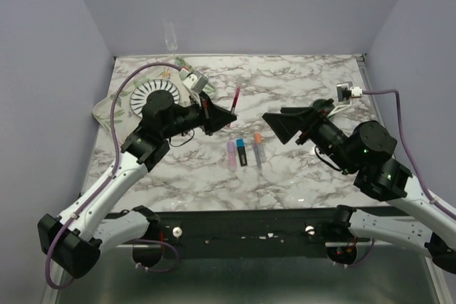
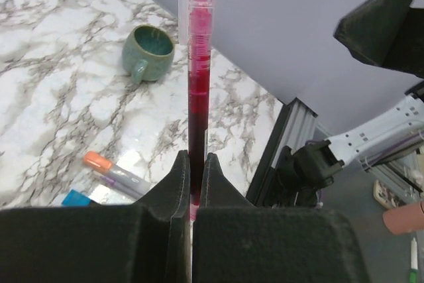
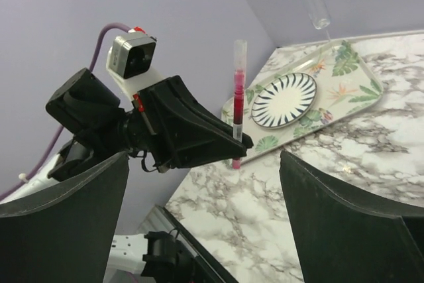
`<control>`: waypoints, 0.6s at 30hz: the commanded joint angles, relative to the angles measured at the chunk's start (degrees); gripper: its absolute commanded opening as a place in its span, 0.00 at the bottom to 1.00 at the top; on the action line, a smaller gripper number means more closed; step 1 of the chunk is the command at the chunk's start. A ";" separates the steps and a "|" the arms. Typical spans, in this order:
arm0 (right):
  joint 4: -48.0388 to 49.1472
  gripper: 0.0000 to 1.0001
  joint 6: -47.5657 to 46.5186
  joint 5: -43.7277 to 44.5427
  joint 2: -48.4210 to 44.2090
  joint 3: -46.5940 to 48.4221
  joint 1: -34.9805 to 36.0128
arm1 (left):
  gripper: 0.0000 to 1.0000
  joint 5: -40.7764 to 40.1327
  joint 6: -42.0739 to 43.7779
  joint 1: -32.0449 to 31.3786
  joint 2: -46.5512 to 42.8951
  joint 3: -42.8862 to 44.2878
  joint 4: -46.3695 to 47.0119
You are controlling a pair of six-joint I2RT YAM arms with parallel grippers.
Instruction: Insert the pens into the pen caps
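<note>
My left gripper (image 2: 197,164) is shut on the lower part of a thin red pen (image 2: 199,64), which it holds upright above the table. A clear sleeve covers the pen's upper end. In the top view this gripper (image 1: 232,115) and the red pen (image 1: 236,97) hang near the centre. My right gripper (image 3: 205,197) is open with nothing between its fingers, and it faces the pen (image 3: 236,97) from a short way off. Three markers lie side by side below: a pink one (image 1: 231,154), a black one with a blue end (image 1: 241,151), and a grey one with an orange end (image 1: 257,149).
A leaf-patterned tray (image 3: 358,77) with a striped plate (image 3: 285,99) sits at the back left. A teal mug (image 2: 148,51) stands on the marble near the back right. A clear tube (image 3: 318,11) stands behind the tray. Walls close in the table on three sides.
</note>
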 commanded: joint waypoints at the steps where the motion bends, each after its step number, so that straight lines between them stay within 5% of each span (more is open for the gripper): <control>1: -8.59 1.00 3.89 7.63 -3.19 -2.15 0.14 | 0.00 -14.92 -4.09 -0.03 1.74 1.88 -12.92; 6: -9.84 1.00 4.95 9.84 -5.74 -5.05 0.14 | 0.00 -24.44 -11.49 0.41 10.88 -0.56 -22.87; 18: -14.59 1.00 5.92 12.57 -6.19 -6.37 0.22 | 0.00 -27.96 -23.71 0.41 20.64 -16.12 -15.16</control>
